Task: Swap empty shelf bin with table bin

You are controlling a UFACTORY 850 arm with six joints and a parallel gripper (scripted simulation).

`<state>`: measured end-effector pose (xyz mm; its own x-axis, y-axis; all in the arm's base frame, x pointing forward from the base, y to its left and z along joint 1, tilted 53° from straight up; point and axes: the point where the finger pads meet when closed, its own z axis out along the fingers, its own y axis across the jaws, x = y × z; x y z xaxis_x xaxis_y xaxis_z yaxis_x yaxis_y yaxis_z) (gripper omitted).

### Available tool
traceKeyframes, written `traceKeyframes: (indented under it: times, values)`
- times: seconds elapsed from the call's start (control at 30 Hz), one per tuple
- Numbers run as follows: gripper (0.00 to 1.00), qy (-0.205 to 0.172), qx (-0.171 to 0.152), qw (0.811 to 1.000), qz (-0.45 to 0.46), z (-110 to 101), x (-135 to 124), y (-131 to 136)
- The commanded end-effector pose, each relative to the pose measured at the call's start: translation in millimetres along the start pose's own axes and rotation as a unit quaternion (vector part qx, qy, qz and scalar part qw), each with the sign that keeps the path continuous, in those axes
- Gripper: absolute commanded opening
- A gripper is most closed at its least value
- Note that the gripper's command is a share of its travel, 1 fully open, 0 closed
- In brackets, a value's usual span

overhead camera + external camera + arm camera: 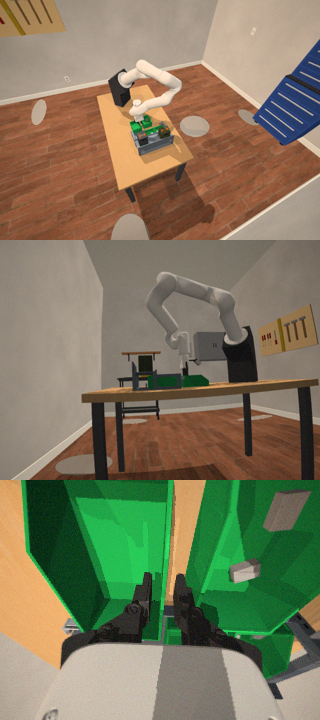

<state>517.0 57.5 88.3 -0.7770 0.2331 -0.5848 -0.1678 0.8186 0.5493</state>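
Gripper (139, 122) (185, 372) (163, 584) of the white robot arm (155, 102) (161, 314) points down in front of the small grey shelf (157, 147) (155, 380) (297, 670), its two fingers parted with a gap between them and clamped on nothing. The empty bin (135, 126) (120, 545), green, is out of its place and stands in front of the shelf, one side wall showing between the fingertips in the wrist view; whether they touch it cannot be told. Alongside, also in front of the shelf and apart from its neighbor, the parts bin (146, 121) (195, 380) (220, 595) stands upright on the wooden table (124, 165) (206, 391) (12, 610), pale blocks (286, 510) (245, 571) inside. More green bins (155, 129) (275, 655) sit within the shelf, while two dark boxes (142, 138) (164, 132) with orange spots rest on top of it.
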Motion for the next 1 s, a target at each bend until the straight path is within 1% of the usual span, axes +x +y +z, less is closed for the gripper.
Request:
traceKeyframes:
  times: [0.0, 0.37, 0.97]
  values:
    - [0.26, 0.000, 0.000, 1.000, 0.000, 1.9, -0.3, -0.2]
    - [0.26, 0.000, 0.000, 1.000, 0.000, 11.5, -0.3, -0.2]
    - [0.26, 0.000, 0.000, 1.000, 0.000, 12.4, -0.3, -0.2]
